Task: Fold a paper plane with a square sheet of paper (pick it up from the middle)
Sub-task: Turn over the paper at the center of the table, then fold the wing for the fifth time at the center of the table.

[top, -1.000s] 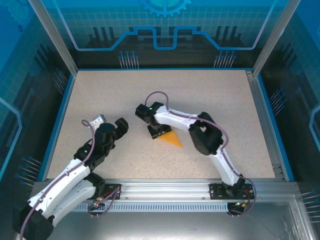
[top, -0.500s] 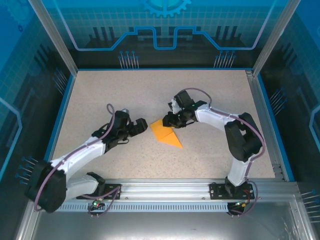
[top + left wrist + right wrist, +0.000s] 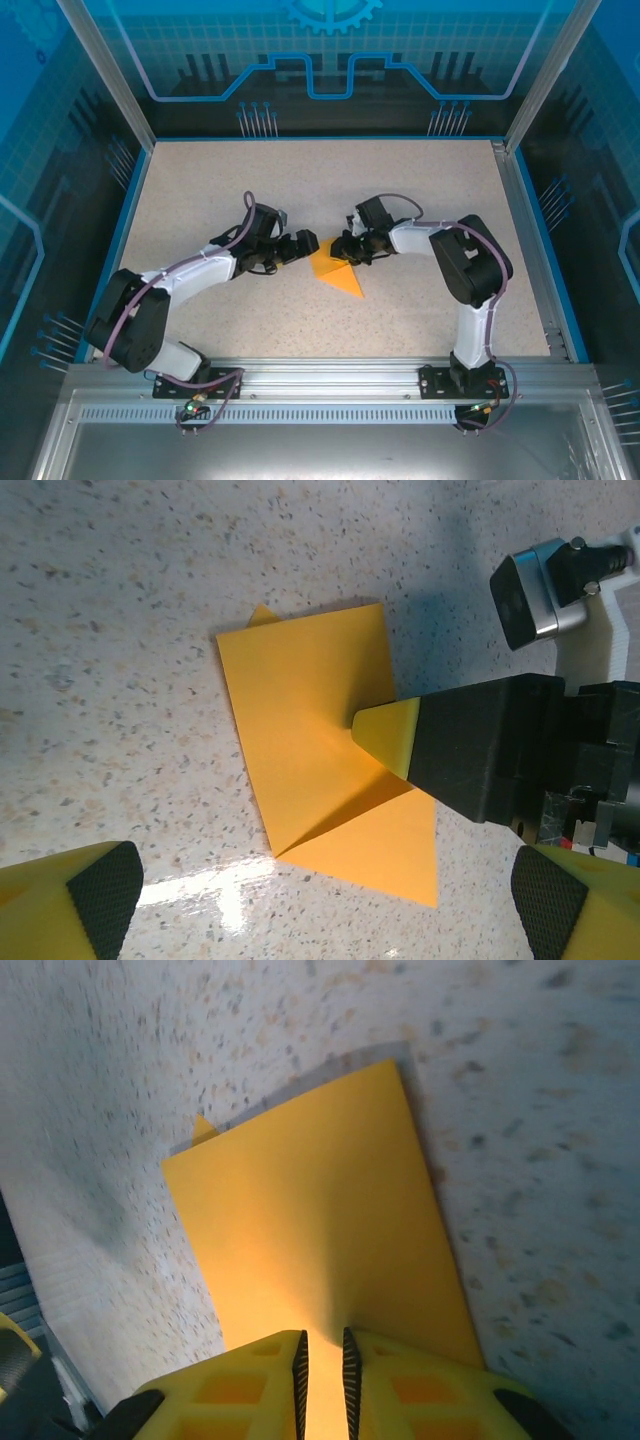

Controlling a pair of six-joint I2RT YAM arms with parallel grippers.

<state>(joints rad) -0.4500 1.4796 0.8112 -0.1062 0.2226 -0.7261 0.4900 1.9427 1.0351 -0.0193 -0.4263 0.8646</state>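
Paper plane (image 3: pixel 335 272), half-folded, tip lower right: your right pincer (image 3: pixel 344 249), narrow, pinches it from upper right; left pincer (image 3: pixel 306 248), wide, sits just left.

The 2 arms stretch inward toward the folded orange paper (image 3: pixel 338 276). The left gripper (image 3: pixel 303 246) hovers just left of it, jaws wide apart. The right gripper (image 3: pixel 347 249), at its right edge, pinches a raised crease.

Paper plane (image 3: pixel 320 740): plain bright orange, unmarked. Table (image 3: pixel 420 200): beige with fine dark speckle, bordered in blue. Left gripper (image 3: pixel 325 880) and right gripper (image 3: pixel 322 1345): yellow fingers (image 3: pixel 240 1385), black textured pads (image 3: pixel 100 895); arms (image 3: pixel 200 272) white and black, cables (image 3: pixel 250 215) purple.
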